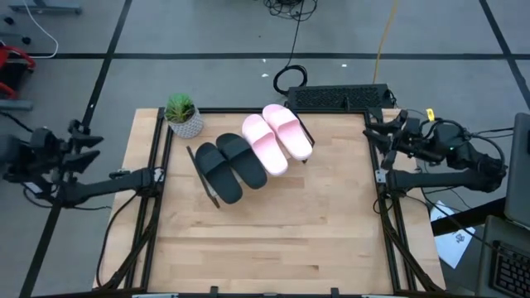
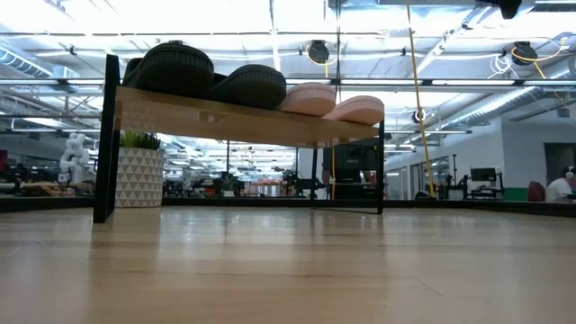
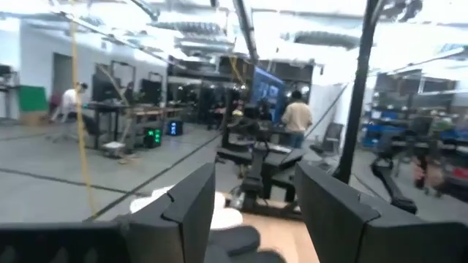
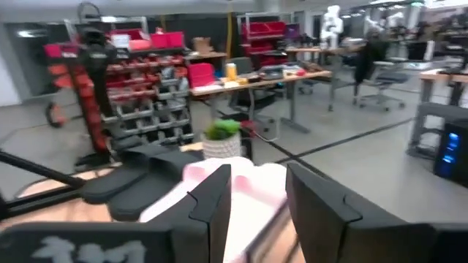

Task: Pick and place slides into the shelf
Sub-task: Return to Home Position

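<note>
Four slides (image 2: 252,85) lie side by side on the shelf (image 2: 243,119), in the upper middle of the high view. The black pair (image 1: 230,165) is on the left and the pink pair (image 1: 277,136) on the right, each slide touching its neighbour. A plant (image 1: 182,114) stands on the table (image 1: 273,240) just beside the shelf's left end. The left arm (image 1: 91,184) is folded at the frame's left edge and the right arm (image 1: 439,178) at its right edge. The left fingers (image 3: 194,208) and right fingers (image 4: 212,201) stand part open, holding nothing.
</note>
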### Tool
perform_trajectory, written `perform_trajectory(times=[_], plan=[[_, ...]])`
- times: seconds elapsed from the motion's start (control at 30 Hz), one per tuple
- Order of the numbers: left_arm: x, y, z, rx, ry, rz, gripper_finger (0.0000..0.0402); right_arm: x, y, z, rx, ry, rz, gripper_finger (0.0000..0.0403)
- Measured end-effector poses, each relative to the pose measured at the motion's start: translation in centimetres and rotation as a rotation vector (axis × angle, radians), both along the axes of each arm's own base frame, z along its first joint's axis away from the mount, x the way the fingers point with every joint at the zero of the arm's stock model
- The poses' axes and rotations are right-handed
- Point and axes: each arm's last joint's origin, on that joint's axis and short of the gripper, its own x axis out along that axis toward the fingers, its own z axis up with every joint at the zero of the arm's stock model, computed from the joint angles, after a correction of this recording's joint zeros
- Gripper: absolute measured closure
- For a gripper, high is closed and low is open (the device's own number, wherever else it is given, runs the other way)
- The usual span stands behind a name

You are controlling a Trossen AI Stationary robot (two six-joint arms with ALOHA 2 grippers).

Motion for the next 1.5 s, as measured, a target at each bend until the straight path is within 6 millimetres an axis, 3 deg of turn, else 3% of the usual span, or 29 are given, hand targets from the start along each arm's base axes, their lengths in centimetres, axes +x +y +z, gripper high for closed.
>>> perform_trajectory(times=[0.13,0.37,0.53,0.73,0.97,1.27,1.37,1.5], plan=[[1.2,0.7,-0.8,-0.042,0.099,-0.019,0.0211,-1.2,-0.1,-0.4,0.002,0.010,-0.049,0.0282],[4.7,1.3,-1.9,0.035,0.084,-0.119,0.0211,-3.0,0.0,-1.5,-0.010,-0.022,-0.050,0.0282],[8.7,1.7,-4.9,-0.023,0.192,-0.137,0.0211,-2.9,0.0,-3.7,-0.005,-0.042,-0.048,0.0282],[11.9,1.9,-7.1,-0.030,0.192,-0.240,0.0211,-2.5,0.1,-6.4,0.031,-0.034,-0.016,0.0282],[14.1,2.1,-9.7,-0.099,0.244,-0.265,0.0211,-2.2,0.1,-8.3,0.073,-0.023,0.007,0.0282],[16.6,2.1,-12.7,-0.228,0.251,-0.375,0.0211,-2.2,0.2,-8.2,0.107,-0.046,0.030,0.0282],[17.0,2.0,-12.7,-0.225,0.190,-0.425,0.0211,-2.2,0.2,-8.2,0.107,-0.054,0.030,0.0282],[17.2,1.9,-13.4,-0.239,0.239,-0.427,0.0211,-2.2,0.2,-8.1,0.097,-0.061,0.030,0.0282]])
